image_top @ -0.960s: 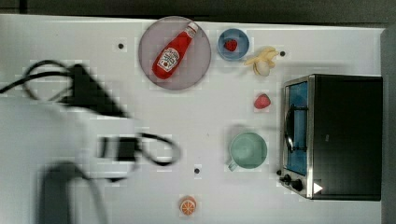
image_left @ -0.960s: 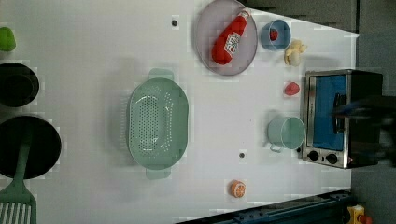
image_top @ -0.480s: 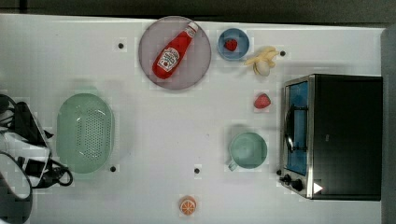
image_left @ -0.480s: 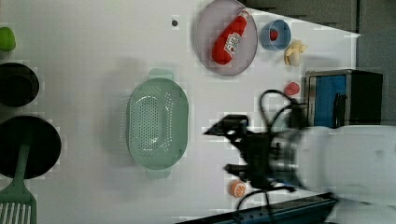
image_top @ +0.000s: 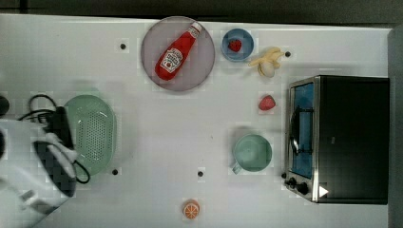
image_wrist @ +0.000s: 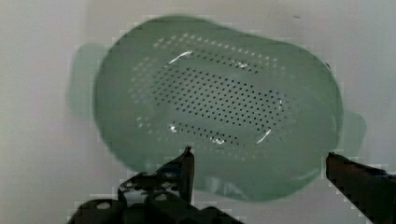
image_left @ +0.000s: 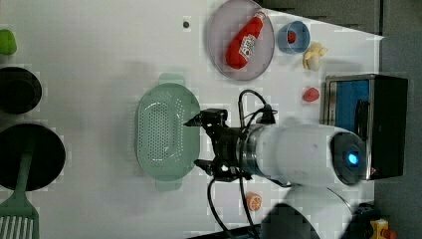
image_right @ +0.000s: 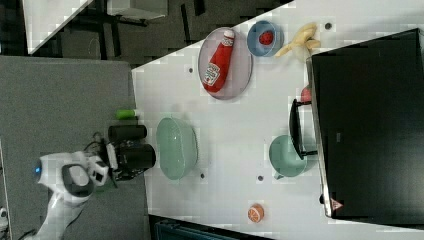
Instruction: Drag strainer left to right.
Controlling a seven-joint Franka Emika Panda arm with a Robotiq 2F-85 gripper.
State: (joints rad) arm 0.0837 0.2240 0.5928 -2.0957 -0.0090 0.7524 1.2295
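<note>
The strainer [image_top: 92, 134] sits on the white table [image_top: 157, 123] toward the top view's left, well apart from everything else on the surface. It is a pale green oval with a perforated base and a small tab handle at each end, resting upright and empty. The arm's gripper [image_left: 195, 143] hovers at the strainer's long edge on the left view's right, its two dark fingers spread wide apart and holding nothing. In the wrist view the gripper [image_wrist: 259, 161] shows one fingertip [image_wrist: 187, 161] over the strainer's [image_wrist: 215, 102] rim and the other beyond the rim, near one tab handle; whether either tip touches the plastic cannot be told. In the left view the strainer [image_left: 166, 132] lies directly in front of the fingers, and the white arm body reaches back toward the left view's right.

At the top view's far side a grey plate [image_top: 178, 53] carries a red ketchup bottle [image_top: 177, 51] lying on its side. Just to the top view's right of it is a blue bowl [image_top: 237, 44] with a red fruit inside, then a banana [image_top: 267, 61]. A strawberry [image_top: 266, 102] lies near a black toaster oven [image_top: 340, 138] at the top view's right. A green mug [image_top: 252, 152] stands just beside the oven's door, and an orange half [image_top: 191, 209] rests at the near edge.
</note>
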